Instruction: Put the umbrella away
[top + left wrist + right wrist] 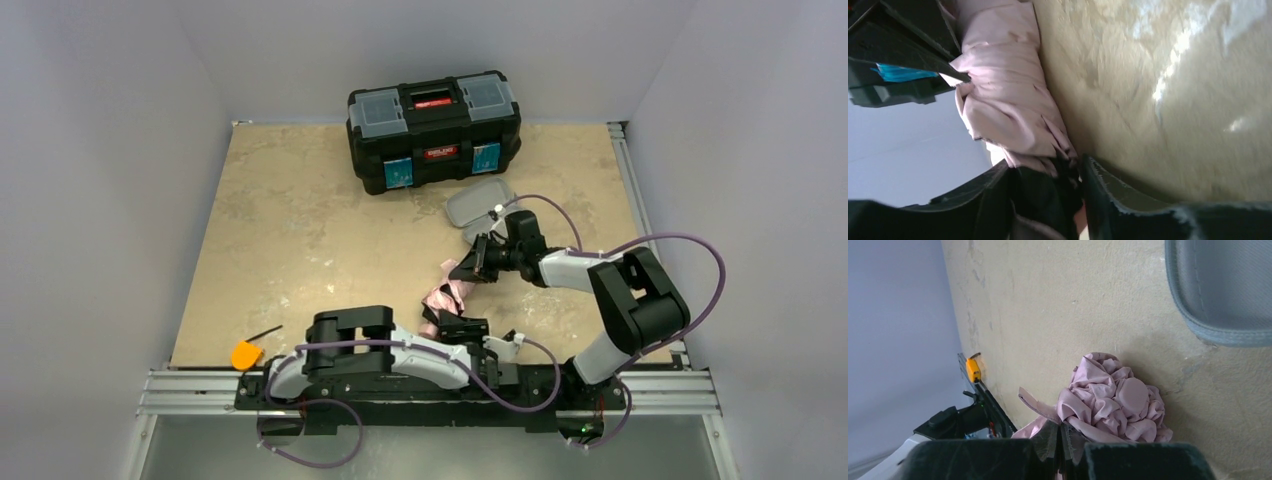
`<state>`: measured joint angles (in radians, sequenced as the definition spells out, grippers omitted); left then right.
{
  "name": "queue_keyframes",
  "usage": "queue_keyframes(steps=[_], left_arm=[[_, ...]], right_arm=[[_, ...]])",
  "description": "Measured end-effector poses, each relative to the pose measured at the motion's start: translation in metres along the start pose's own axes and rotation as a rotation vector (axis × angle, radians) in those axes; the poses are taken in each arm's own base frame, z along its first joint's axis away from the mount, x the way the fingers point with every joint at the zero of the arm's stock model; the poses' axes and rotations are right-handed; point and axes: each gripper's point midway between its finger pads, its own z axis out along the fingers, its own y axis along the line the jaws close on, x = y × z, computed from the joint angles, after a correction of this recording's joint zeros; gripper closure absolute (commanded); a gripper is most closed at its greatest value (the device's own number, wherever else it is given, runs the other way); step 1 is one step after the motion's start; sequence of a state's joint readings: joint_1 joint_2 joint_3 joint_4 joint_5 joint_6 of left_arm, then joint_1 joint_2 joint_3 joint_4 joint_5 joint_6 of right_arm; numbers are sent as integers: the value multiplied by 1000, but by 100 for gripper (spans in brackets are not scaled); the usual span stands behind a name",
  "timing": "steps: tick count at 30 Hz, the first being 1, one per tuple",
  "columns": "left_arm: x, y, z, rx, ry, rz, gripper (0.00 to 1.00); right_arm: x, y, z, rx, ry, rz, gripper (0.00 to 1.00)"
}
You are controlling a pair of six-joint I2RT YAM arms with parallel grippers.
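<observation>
a: left jaws first. where's the umbrella [1008, 100]?
b: right between them. its dark end sits in the gap, and the pale pink bundle runs on past the tips, lying along the table [1173, 100].
a: are they squeezing it?
b: they stand apart, one on each side of that dark end, close against it. whether they're actually pressing on it, i can't tell.
a: and the right jaws?
b: pressed together, no gap to speak of. the crumpled pink fabric bunches up just beyond their tips and a touch to the right, resting on the table.
a: anything caught in them?
b: the fabric comes right up to the tips, and a flat pink strip pokes out just left of them. if a fold is pinched there, it's too hidden to call.
a: and from above?
b: the umbrella lies between the two sets of jaws, the left ones at its near end, the right ones at its far end.
a: what else is close?
b: the grey case [1223, 290], beyond the right jaws and off to the right, apart from the fabric.
</observation>
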<state>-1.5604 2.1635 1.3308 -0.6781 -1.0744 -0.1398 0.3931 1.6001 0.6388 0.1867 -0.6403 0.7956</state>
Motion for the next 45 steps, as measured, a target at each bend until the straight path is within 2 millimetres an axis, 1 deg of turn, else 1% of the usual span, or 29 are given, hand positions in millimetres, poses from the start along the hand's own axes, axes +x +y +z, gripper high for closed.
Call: queue_keyframes(steps=[3,5,7,8,10,12,15,17,19,21,22,24,26,28,32,35,37,39,40,44,45], left_arm=[[1,-1,-11,108,-8,-35,37],[0,3,-19,191,-19,-94,33],[-4,10,-26,275,-31,-176,29],[-6,16,-29,311,-35,-224,26],[-8,33,-30,363,-41,-325,19],[-8,57,-30,404,-48,-450,14],[-1,100,-27,452,-71,-661,9],[7,125,-23,480,-95,-791,8],[16,140,-18,514,-111,-887,7],[25,147,-8,549,-110,-951,6],[29,148,1,574,-102,-984,6],[34,142,14,613,-77,-1013,5],[35,130,26,667,-48,-1022,5],[29,113,33,732,-32,-1016,4],[19,78,35,854,-21,-1001,1],[20,54,34,923,0,-1002,0],[21,43,36,945,15,-1007,1],[23,31,40,957,26,-1018,5],[25,27,41,955,32,-1016,6],[11,29,49,939,-32,-1044,14],[8,30,50,933,-47,-1049,15]], right_arm=[[-2,1,3,-27,-15,-23,100],[-5,2,4,-38,-31,-37,100],[-8,2,5,-43,-54,-53,100],[-11,2,5,-43,-68,-61,100],[-15,1,5,-42,-91,-75,100],[-19,0,6,-38,-114,-86,100],[-22,-1,6,-35,-136,-100,100],[-23,-2,6,-39,-146,-111,100],[-23,-2,6,-44,-151,-118,100],[-23,-2,6,-51,-157,-125,100],[-23,-2,5,-54,-161,-128,100],[-23,-2,5,-59,-166,-133,100],[-23,-1,5,-63,-170,-137,100],[-23,-1,4,-63,-172,-139,100],[-24,-2,2,-58,-182,-139,100],[-24,-2,0,-49,-191,-139,100],[-25,-3,-1,-44,-194,-137,100],[-25,-3,-2,-40,-197,-136,100],[-25,-3,-3,-39,-198,-136,100],[-25,-3,-4,-35,-201,-134,100],[-25,-3,-5,-33,-202,-133,100]])
